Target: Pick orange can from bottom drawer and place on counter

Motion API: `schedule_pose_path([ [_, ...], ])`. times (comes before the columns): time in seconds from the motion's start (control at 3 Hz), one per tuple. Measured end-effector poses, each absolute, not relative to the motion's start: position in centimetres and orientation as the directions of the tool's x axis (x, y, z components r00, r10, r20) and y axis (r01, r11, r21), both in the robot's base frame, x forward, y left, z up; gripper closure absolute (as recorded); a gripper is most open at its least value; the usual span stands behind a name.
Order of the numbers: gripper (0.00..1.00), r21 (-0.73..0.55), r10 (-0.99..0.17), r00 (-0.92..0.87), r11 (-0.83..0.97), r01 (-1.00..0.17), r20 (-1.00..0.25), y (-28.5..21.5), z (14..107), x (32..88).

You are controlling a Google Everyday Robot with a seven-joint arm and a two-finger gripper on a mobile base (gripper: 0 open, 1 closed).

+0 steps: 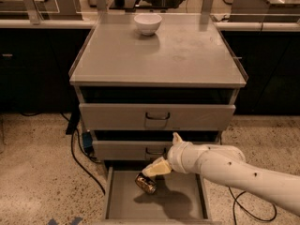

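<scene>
The dented, shiny orange can (146, 183) lies on the flat grey floor of the pulled-out bottom drawer (123, 205), the cream gripper (156, 168) just above it; open or closed, I cannot tell. A white bowl (147, 23) sits on the brushed-metal counter (159, 55), speckled stone flooring (37, 172) all around.

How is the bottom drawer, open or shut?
Open: the bottom drawer is pulled out, its floor visible, the orange can inside, the hand close above it.
</scene>
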State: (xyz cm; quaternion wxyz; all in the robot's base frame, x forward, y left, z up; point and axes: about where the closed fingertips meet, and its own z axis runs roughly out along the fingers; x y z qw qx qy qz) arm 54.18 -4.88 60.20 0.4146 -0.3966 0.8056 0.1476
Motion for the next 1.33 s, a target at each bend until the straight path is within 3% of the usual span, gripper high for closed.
schedule_pose_path([
  [0.33, 0.0, -0.053, -0.47, -0.315, 0.618, -0.785, -0.825, -6.0, 59.5, 56.2],
  [1.33, 0.0, -0.049, -0.491, -0.319, 0.599, -0.799, -0.811, -5.3, 55.2, 56.3],
])
